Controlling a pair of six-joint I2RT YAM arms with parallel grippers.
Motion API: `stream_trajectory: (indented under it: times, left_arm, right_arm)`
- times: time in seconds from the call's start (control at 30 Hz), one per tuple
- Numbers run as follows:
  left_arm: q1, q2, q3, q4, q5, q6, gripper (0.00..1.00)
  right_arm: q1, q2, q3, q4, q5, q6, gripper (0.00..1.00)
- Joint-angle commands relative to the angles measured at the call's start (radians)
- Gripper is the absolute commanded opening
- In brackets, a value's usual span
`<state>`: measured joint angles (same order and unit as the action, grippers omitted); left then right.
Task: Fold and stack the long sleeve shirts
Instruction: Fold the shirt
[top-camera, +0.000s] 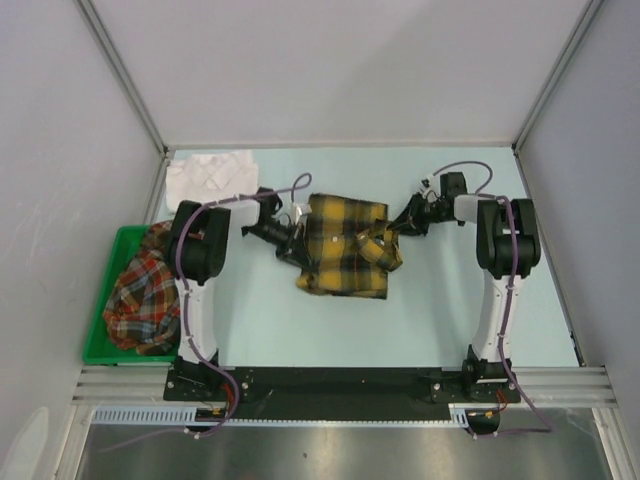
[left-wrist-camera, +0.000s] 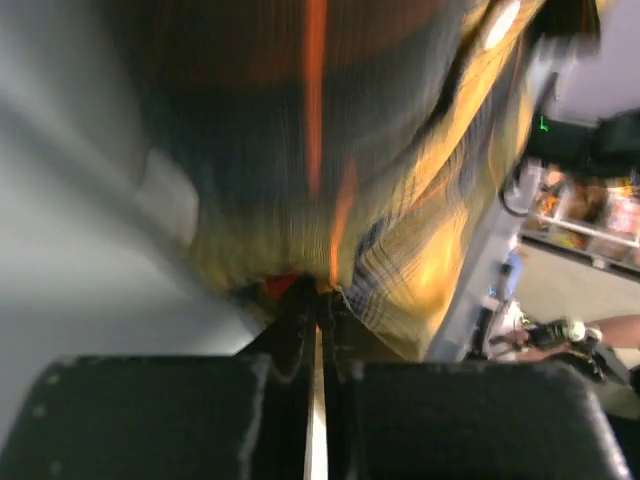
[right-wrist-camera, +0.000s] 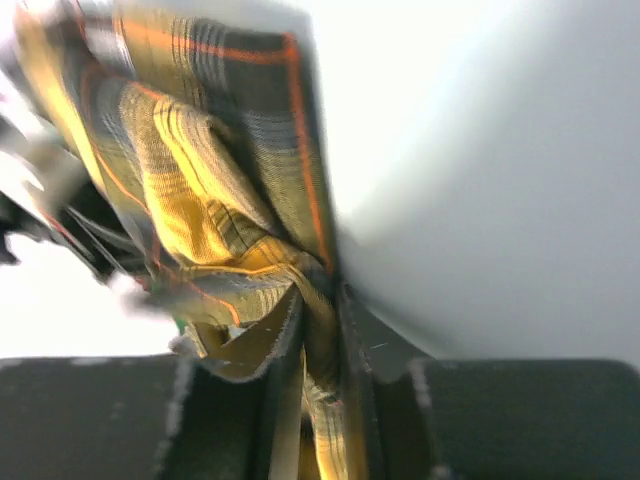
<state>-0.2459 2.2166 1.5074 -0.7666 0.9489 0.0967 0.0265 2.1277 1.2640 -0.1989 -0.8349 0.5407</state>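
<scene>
First shirt (top-camera: 340, 250) mid-worktop (top-camera: 430, 310), between left arm (top-camera: 200, 250) and right arm (top-camera: 505, 240); second shirt (top-camera: 210, 175) at far-left corner, behind left arm; third shirt (top-camera: 145, 295) in bin (top-camera: 100, 350), left of left arm

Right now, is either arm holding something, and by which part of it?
Both hold the yellow-and-black plaid cloth shirt: the left fingers pinch its left edge, the right fingers a bunched fold at its right edge.
</scene>
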Motion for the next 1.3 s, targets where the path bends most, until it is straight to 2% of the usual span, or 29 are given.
stream_trajectory:
  times: [0.0,0.03,0.07,0.1,0.13,0.17,0.2,0.27,0.3,0.33,0.4,0.43,0.5,0.53,0.57,0.63,0.67,0.73,0.8,0.9,0.93,0.97,1.03,1.1,1.13,1.17,1.2,1.23,1.27]
  left_arm:
    - [-0.169,-0.213,-0.320,0.204,0.152,-0.088,0.01]
    - [-0.255,-0.269,-0.363,0.246,0.160,-0.132,0.07]
    - [-0.289,-0.300,-0.421,0.281,0.162,-0.161,0.15]
    - [-0.321,-0.323,-0.447,0.338,0.169,-0.219,0.23]
    - [-0.320,-0.380,-0.473,0.364,0.174,-0.247,0.28]
    - [-0.308,-0.408,-0.519,0.371,0.172,-0.258,0.34]
    - [-0.261,-0.435,-0.539,0.359,0.157,-0.247,0.46]
    - [-0.190,-0.521,-0.565,0.282,0.139,-0.206,0.51]
    - [-0.112,-0.543,-0.559,0.247,0.130,-0.156,0.53]
    - [-0.078,-0.558,-0.546,0.213,0.131,-0.132,0.54]
    - [-0.012,-0.561,-0.445,0.095,0.108,-0.019,0.56]
    - [-0.003,-0.552,-0.397,0.063,0.056,0.016,0.57]
    - [0.008,-0.482,-0.227,-0.003,-0.014,0.121,0.60]
    - [0.007,-0.444,-0.176,-0.007,-0.071,0.144,0.61]
    - [0.005,-0.369,-0.068,-0.022,-0.097,0.171,0.62]
    - [0.000,-0.277,0.095,-0.025,-0.116,0.173,0.67]
    - [-0.006,-0.231,0.159,-0.069,-0.133,0.192,0.68]
    - [-0.016,-0.102,0.302,-0.102,-0.142,0.208,0.68]
    - [-0.030,-0.010,0.362,-0.129,-0.191,0.230,0.67]
    - [-0.047,0.050,0.399,-0.177,-0.208,0.270,0.63]
    - [-0.049,0.048,0.364,-0.186,-0.202,0.287,0.59]
    - [-0.052,0.040,0.335,-0.183,-0.196,0.288,0.49]
    - [-0.050,-0.003,0.222,-0.178,-0.174,0.293,0.41]
    - [-0.050,-0.050,0.128,-0.162,-0.150,0.299,0.32]
    - [-0.052,-0.102,0.031,-0.142,-0.144,0.299,0.28]
    - [-0.052,-0.126,-0.016,-0.132,-0.133,0.299,0.22]
    - [-0.052,-0.149,-0.104,-0.120,-0.121,0.295,0.18]
    - [-0.052,-0.191,-0.142,-0.117,-0.110,0.293,0.16]
    - [-0.050,-0.208,-0.179,-0.111,-0.096,0.287,0.12]
  right_arm:
    - [0.061,0.168,0.309,-0.196,0.045,-0.246,0.29]
    - [0.076,0.201,0.392,-0.248,0.031,-0.324,0.32]
    - [0.090,0.230,0.461,-0.293,0.010,-0.372,0.38]
    - [0.107,0.282,0.615,-0.433,-0.015,-0.430,0.53]
    - [0.111,0.296,0.677,-0.501,-0.023,-0.482,0.59]
    - [0.112,0.304,0.727,-0.572,-0.027,-0.589,0.63]
    - [0.107,0.302,0.803,-0.674,-0.027,-0.629,0.71]
    - [0.076,0.259,0.830,-0.738,-0.024,-0.718,0.80]
    - [0.063,0.239,0.831,-0.784,-0.021,-0.743,0.87]
    - [0.031,0.185,0.806,-0.804,-0.015,-0.755,0.87]
    - [-0.003,0.112,0.728,-0.812,-0.001,-0.723,0.88]
    - [-0.048,0.025,0.574,-0.795,-0.015,-0.702,0.88]
    - [-0.080,-0.090,0.385,-0.698,-0.048,-0.612,0.90]
    - [-0.094,-0.144,0.295,-0.657,-0.053,-0.576,0.90]
    - [-0.114,-0.254,0.127,-0.586,-0.055,-0.547,0.92]
    - [-0.125,-0.348,-0.001,-0.521,-0.053,-0.463,0.94]
    - [-0.129,-0.417,-0.117,-0.472,-0.052,-0.437,0.95]
    - [-0.126,-0.471,-0.208,-0.438,-0.055,-0.377,0.96]
    - [-0.111,-0.512,-0.322,-0.387,-0.049,-0.311,0.96]
    - [-0.071,-0.526,-0.429,-0.278,-0.047,-0.240,0.91]
    - [-0.060,-0.522,-0.445,-0.251,-0.040,-0.204,0.88]
    - [-0.047,-0.514,-0.462,-0.196,-0.044,-0.187,0.83]
    - [-0.030,-0.474,-0.477,-0.172,-0.035,-0.170,0.76]
    - [-0.030,-0.430,-0.476,-0.160,-0.012,-0.177,0.59]
    - [-0.030,-0.411,-0.465,-0.158,0.009,-0.197,0.50]
    - [-0.030,-0.382,-0.445,-0.162,0.019,-0.208,0.32]
    - [-0.030,-0.333,-0.386,-0.162,0.023,-0.222,0.24]
    - [-0.033,-0.303,-0.350,-0.163,0.048,-0.234,0.09]
    - [-0.036,-0.273,-0.303,-0.162,0.051,-0.257,0.03]
